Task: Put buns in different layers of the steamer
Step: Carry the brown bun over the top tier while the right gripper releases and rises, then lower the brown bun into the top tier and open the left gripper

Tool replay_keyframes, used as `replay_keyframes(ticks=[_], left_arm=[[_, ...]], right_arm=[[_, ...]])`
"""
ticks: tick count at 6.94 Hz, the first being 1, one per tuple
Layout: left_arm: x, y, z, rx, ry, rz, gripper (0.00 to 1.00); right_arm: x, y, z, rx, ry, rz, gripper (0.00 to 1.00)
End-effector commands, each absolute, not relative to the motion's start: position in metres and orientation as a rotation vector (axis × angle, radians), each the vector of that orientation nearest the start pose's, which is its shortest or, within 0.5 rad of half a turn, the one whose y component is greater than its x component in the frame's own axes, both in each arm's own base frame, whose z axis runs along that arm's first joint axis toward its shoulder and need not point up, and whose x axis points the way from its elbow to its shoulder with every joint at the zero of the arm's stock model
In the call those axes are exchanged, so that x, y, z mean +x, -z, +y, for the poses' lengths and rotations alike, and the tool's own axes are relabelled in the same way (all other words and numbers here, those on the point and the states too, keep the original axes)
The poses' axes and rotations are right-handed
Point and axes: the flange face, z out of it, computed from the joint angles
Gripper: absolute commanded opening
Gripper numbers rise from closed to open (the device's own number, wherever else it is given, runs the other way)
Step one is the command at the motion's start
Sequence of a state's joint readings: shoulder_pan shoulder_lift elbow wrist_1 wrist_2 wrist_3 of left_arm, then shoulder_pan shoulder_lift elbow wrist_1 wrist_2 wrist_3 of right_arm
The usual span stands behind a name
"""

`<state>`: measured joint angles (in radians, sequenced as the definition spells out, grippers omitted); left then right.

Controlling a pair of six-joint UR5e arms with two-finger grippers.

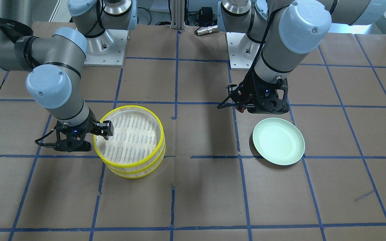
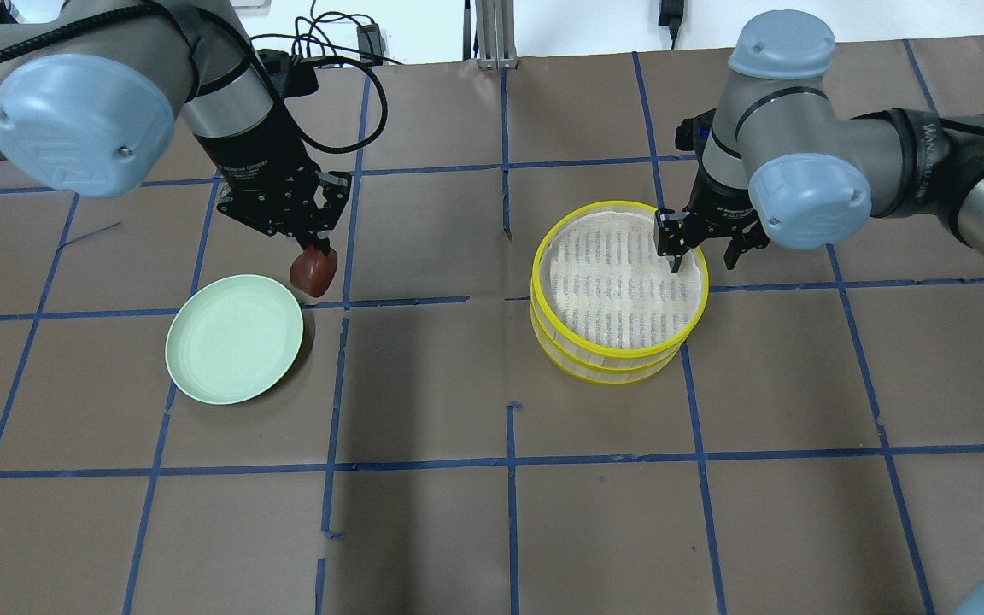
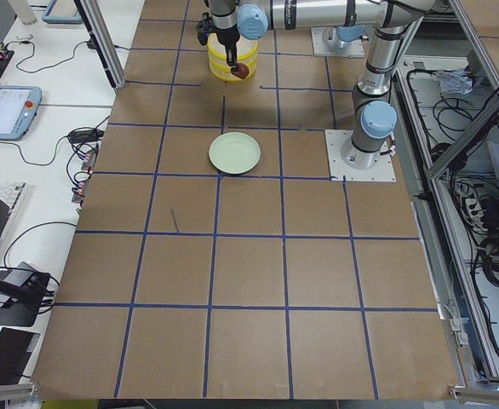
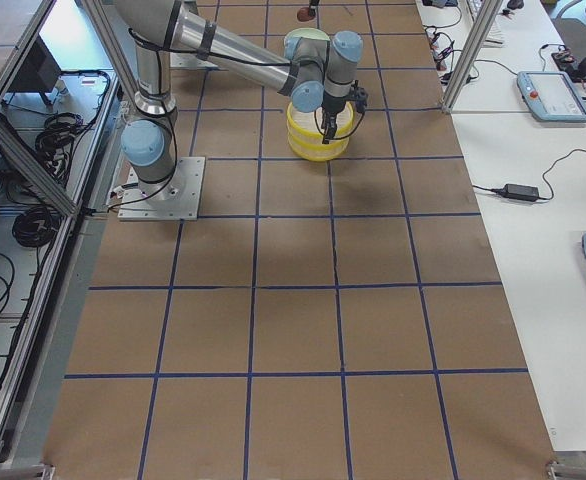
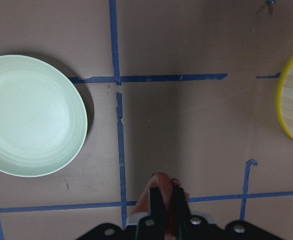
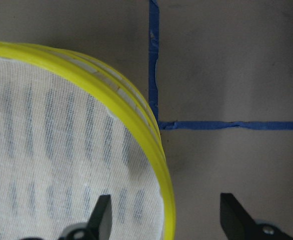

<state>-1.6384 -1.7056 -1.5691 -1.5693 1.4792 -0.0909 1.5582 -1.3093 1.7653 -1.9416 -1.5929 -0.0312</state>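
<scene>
The steamer (image 2: 612, 282) is two stacked yellow-rimmed trays; its top layer (image 1: 129, 134) is empty, and the lower layer's inside is hidden. My left gripper (image 2: 314, 259) is shut on the reddish-brown bun (image 2: 313, 273) and holds it above the table beside the pale green plate (image 2: 234, 348). The bun also shows in the left wrist view (image 5: 144, 199). My right gripper (image 2: 704, 254) is open and straddles the top layer's rim (image 6: 156, 145), one finger (image 6: 102, 219) inside and the other outside. The white bun is out of view.
The green plate (image 1: 278, 141) is empty. Brown paper with blue tape lines covers the table (image 2: 500, 512). The arm bases stand at the table's robot side (image 1: 106, 50).
</scene>
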Motion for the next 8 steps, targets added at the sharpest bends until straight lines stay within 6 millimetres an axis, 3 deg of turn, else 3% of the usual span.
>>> replay_keyframes(ticks=[1, 2, 3, 4, 5, 7, 8], left_arm=[[-0.242, -0.421, -0.522, -0.183, -0.153, 3.275, 0.18], [-0.289, -0.401, -0.534, -0.345, -0.1, 3.338, 0.18], [-0.331, -0.386, -0.543, -0.435, -0.026, 3.421, 0.18], [-0.351, -0.373, -0.548, -0.546, -0.035, 3.464, 0.18], [-0.376, -0.363, -0.542, -0.566, -0.045, 3.495, 0.18], [-0.399, -0.332, -0.536, -0.597, -0.134, 3.462, 0.21], [-0.407, -0.322, -0.531, -0.585, -0.16, 3.445, 0.26]], right_arm=[[0.109, -0.344, -0.567, -0.066, -0.096, 3.16, 1.0], [0.084, -0.375, -0.566, -0.012, -0.175, 3.147, 1.0], [0.069, -0.403, -0.551, 0.034, -0.202, 3.142, 1.0], [0.07, -0.443, -0.532, 0.038, -0.119, 3.15, 1.0], [0.074, -0.469, -0.507, 0.047, -0.126, 3.151, 1.0], [0.079, -0.504, -0.488, 0.07, -0.037, 3.162, 1.0], [0.081, -0.509, -0.485, 0.072, -0.044, 3.164, 1.0]])
